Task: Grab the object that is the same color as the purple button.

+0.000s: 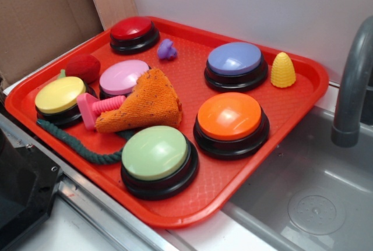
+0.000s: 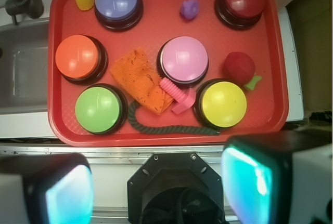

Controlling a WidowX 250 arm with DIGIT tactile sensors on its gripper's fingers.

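Exterior view, left to right. A red tray (image 1: 303,96) sits beside a metal sink (image 1: 317,204). At its left edge stands the yellow button (image 1: 59,95), with a red strawberry toy (image 1: 83,67) behind it and a dark green rope (image 1: 73,144) curling in front. Next come the pink bolt (image 1: 96,109), the pink button (image 1: 123,77) and an orange cloth (image 1: 148,102) lying against both. The red button (image 1: 133,31) occupies the far corner. The green button (image 1: 156,156) stands nearest the front edge.

The object (image 1: 166,49), small and purple, lies on bare tray just right of the red button, well apart from the purple button (image 1: 235,63). The orange button (image 1: 231,121) sits in front of that one; a yellow corn toy (image 1: 282,70) stands just beside it.

The gripper (image 2: 156,193) hangs off the tray's near edge, spread wide, holding nothing; both pads (image 2: 67,195) appear well apart in the wrist view.
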